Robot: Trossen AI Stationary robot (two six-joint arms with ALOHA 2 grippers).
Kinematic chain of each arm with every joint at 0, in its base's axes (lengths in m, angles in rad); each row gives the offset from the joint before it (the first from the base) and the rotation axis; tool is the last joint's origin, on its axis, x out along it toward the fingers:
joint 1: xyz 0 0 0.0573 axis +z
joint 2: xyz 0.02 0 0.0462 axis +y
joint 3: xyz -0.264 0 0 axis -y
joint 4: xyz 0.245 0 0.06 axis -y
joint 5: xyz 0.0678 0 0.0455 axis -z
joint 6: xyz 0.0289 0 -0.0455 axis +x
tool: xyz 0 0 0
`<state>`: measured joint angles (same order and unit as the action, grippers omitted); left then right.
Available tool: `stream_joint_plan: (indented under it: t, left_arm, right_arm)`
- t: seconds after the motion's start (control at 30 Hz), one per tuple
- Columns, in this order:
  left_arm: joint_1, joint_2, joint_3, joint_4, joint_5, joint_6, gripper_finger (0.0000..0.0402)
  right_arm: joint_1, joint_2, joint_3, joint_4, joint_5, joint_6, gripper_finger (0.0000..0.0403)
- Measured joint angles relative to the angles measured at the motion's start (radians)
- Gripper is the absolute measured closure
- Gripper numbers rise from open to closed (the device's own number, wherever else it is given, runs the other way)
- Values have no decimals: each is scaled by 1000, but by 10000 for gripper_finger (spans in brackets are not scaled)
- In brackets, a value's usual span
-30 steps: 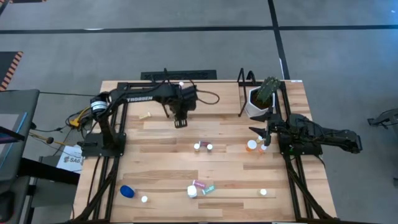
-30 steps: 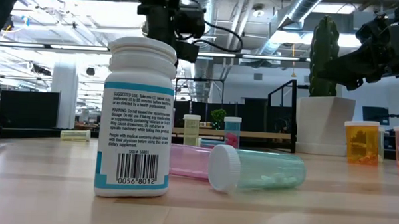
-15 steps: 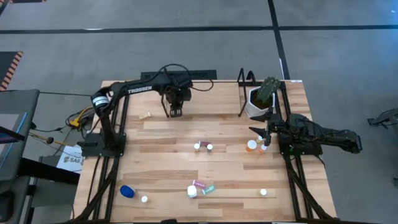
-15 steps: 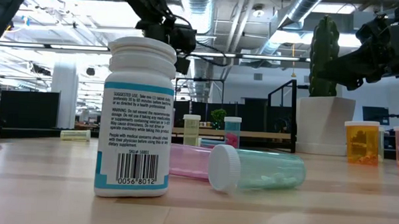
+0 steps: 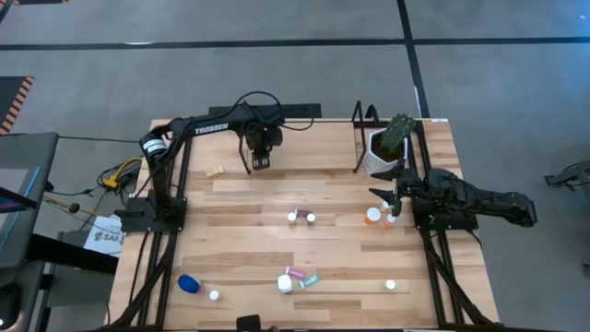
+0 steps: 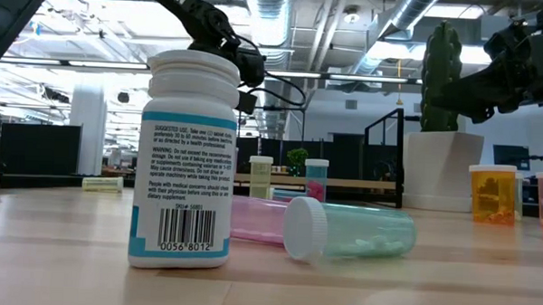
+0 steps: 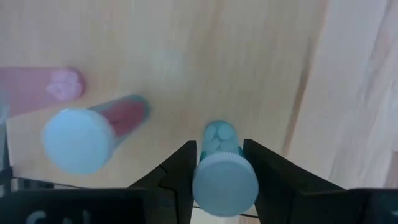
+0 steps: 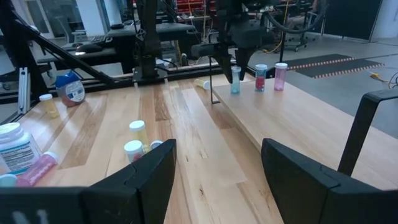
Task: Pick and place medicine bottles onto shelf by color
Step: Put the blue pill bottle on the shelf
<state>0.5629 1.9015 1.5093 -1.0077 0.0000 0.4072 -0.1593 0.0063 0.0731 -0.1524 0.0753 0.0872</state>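
My left gripper (image 5: 261, 162) is over the left end of the shelf (image 5: 313, 152) at the table's far side, shut on a teal bottle with a white cap (image 7: 224, 182). Two more bottles stand on the shelf beside it, one teal with pink contents (image 8: 260, 76) and one pink (image 8: 280, 73). More medicine bottles are scattered on the table, an orange one (image 5: 372, 216) and a blue one (image 5: 188, 284) among them. My right gripper (image 5: 391, 197) waits open at the table's right side, next to the orange bottle. My left gripper pinches the teal bottle's upper body just under the cap (image 7: 219, 146) between its two fingers. The fingers (image 7: 181, 163) come from above, pointing down. The bottle hangs upright below them (image 8: 235, 86); whether its base touches the shelf board I cannot tell.
A white pot with a green plant (image 5: 387, 148) stands at the shelf's right end. Near the front edge stand a large white bottle (image 6: 188, 159) and lying teal (image 6: 350, 229) and pink (image 6: 256, 220) bottles. Two white-capped bottles (image 5: 301, 218) stand mid-table.
My left gripper has carried the teal bottle a short way toward the far edge and a little left, onto the shelf's left end, sinking slightly. It has stayed shut on the bottle, which remains upright.
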Motion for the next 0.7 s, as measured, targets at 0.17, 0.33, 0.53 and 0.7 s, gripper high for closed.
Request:
stream_joint_plan:
  t: [0.17,0.33,0.53,0.7]
  left_arm:
    - [8,0,0,13,8,-9,273]
    - [10,0,0,12,10,-34,247]
    - [10,-10,0,-6,13,-45,232]
    - [9,-53,0,-5,29,-48,233]
  right_arm:
    - [0,0,0,0,0,0,143]
    - [0,0,0,0,0,0,143]
    - [0,0,0,1,0,0,143]
    - [0,0,0,1,0,0,143]
